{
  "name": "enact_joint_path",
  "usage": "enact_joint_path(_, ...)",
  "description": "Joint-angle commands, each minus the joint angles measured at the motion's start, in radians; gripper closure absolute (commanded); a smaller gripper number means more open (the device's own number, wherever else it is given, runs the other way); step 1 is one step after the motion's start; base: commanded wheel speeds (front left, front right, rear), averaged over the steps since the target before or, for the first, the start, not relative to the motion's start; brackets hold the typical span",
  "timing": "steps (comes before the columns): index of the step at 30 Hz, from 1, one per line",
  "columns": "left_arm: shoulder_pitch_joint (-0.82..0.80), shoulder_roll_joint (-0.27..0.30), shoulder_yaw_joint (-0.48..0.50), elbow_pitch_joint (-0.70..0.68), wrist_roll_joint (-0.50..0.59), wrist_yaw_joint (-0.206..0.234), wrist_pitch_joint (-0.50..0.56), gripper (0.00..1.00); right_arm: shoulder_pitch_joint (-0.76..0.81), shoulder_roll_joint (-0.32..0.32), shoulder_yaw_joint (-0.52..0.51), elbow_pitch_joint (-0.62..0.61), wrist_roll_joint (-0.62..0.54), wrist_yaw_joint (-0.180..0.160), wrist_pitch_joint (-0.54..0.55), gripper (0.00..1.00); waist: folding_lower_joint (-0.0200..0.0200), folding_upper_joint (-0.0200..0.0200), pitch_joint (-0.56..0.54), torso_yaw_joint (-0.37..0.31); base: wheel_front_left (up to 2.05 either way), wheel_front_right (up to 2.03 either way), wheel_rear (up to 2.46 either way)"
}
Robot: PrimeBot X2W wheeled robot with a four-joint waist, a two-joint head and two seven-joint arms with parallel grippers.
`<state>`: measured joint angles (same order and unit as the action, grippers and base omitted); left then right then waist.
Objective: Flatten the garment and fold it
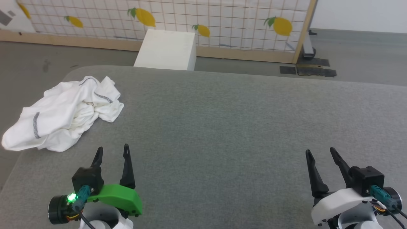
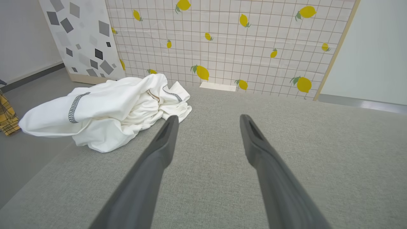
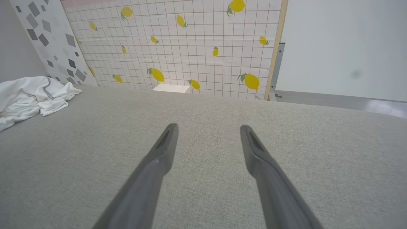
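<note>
The garment (image 1: 63, 113) is a crumpled white shirt with dark zigzag stitching, heaped at the far left of the grey padded table (image 1: 222, 127) and hanging partly over its left edge. In the left wrist view the garment (image 2: 108, 109) lies ahead and to the left of my fingers. In the right wrist view the garment (image 3: 28, 95) is far off to the left. My left gripper (image 1: 113, 152) stands open near the table's front left, just short of the heap, holding nothing. Near the front right, my right gripper (image 1: 319, 152) is open with nothing between its fingers.
A rigid white box (image 1: 167, 49) stands on the floor behind the table's far edge. A lemon-print grid panel (image 1: 190, 19) with a wooden frame runs along the back. A yellow checked cloth (image 2: 6, 117) lies on the floor at the left.
</note>
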<state>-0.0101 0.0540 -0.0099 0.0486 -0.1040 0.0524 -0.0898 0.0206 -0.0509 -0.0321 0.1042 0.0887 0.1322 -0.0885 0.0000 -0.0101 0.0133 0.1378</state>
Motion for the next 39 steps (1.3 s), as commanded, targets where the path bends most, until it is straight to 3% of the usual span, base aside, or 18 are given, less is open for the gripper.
enact_joint_path(1, 0.018, -0.001, 0.004, 0.002, -0.013, 0.007, -0.011, 0.00, -0.011, 0.000, -0.002, 0.008, 0.009, -0.001, -0.011, 0.00, 0.0000, 0.0036, 0.003, 0.023, 0.00, 0.00, 0.00)
enact_joint_path(39, 0.061, -0.002, 0.012, 0.033, -0.089, 0.054, -0.088, 0.00, -0.014, 0.000, 0.004, 0.078, 0.061, -0.001, -0.076, 0.00, 0.0000, 0.0065, 0.011, 0.243, 0.00, 0.00, 0.00)
